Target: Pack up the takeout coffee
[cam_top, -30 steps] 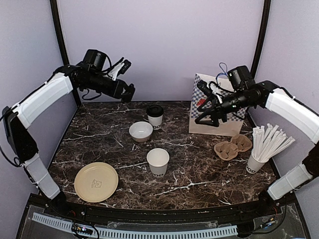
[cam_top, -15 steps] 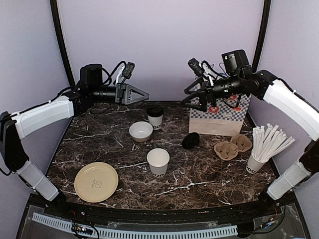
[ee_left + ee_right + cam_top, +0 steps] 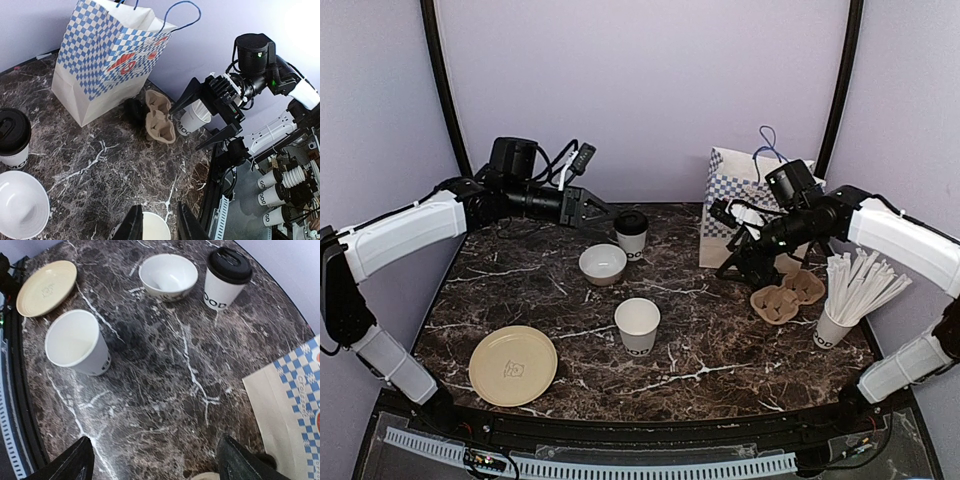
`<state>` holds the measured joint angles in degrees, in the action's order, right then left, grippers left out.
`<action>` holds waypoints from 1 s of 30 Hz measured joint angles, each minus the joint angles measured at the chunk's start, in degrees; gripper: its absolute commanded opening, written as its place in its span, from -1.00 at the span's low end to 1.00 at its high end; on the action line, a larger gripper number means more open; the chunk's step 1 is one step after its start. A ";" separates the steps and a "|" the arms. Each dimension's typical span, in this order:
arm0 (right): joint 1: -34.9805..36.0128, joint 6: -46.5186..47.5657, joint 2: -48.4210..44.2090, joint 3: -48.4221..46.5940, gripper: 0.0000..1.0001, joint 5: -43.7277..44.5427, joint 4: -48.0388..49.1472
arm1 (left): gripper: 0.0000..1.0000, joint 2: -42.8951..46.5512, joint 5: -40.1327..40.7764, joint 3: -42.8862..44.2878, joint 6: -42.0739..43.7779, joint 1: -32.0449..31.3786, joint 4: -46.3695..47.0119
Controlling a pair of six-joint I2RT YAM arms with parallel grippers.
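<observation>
Two takeout coffee cups stand mid-table. The one with a black lid (image 3: 631, 233) (image 3: 226, 277) (image 3: 12, 138) is at the back, and the uncapped white cup (image 3: 637, 325) (image 3: 75, 342) stands nearer the front. My left gripper (image 3: 595, 209) (image 3: 159, 210) hovers just left of the lidded cup. Its fingers are a little apart and hold nothing, with the open cup's rim showing far below them. My right gripper (image 3: 726, 246) (image 3: 160, 465) hangs well above the table in front of the bag, wide open and empty.
A blue-checked paper bag (image 3: 748, 205) (image 3: 107, 60) stands at the back right. A brown pulp cup tray (image 3: 787, 295) (image 3: 159, 120) lies by it with a dark round thing (image 3: 132, 110) beside. There is a cup of white sticks (image 3: 850, 295), a white bowl (image 3: 603, 264) and a tan plate (image 3: 513, 365).
My right gripper came down from beside the bag's top to well above the table in front of it. It now covers the dark round thing in the top view. My left gripper reached toward the lidded cup.
</observation>
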<state>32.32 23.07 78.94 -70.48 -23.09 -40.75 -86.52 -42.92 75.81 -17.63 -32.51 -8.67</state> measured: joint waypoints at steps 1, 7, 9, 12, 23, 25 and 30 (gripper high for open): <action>-0.39 0.66 -0.72 1.16 0.65 1.84 -0.31 | -0.40 -0.20 1.44 0.52 0.98 -0.39 -1.20; -2.51 1.62 0.00 3.30 0.52 10.73 -2.03 | -0.23 -0.81 6.54 1.84 4.68 -2.27 -4.85; -2.95 1.27 1.07 3.30 0.51 14.23 -1.90 | -0.19 -0.81 7.78 1.84 5.49 -2.82 -5.60; -3.21 0.31 3.85 3.30 0.47 19.17 -1.55 | -0.14 -0.81 9.38 1.84 6.32 -3.43 -6.36; -4.87 -2.84 18.27 -0.37 0.23 30.91 -1.29 | -0.10 -0.39 12.02 -0.33 8.37 -4.07 -6.91; -5.90 -3.48 20.98 -2.25 0.28 31.93 -1.29 | -0.10 -0.33 12.15 -0.92 8.70 -4.07 -6.88; -8.17 -4.61 25.49 -4.33 0.46 34.21 -0.72 | -0.09 0.39 12.35 -2.97 9.90 -4.09 -6.91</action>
<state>24.14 18.46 104.42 -74.81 11.11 -41.47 -86.13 -30.57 72.84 -7.73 -36.60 -15.57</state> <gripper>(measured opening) 0.692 0.453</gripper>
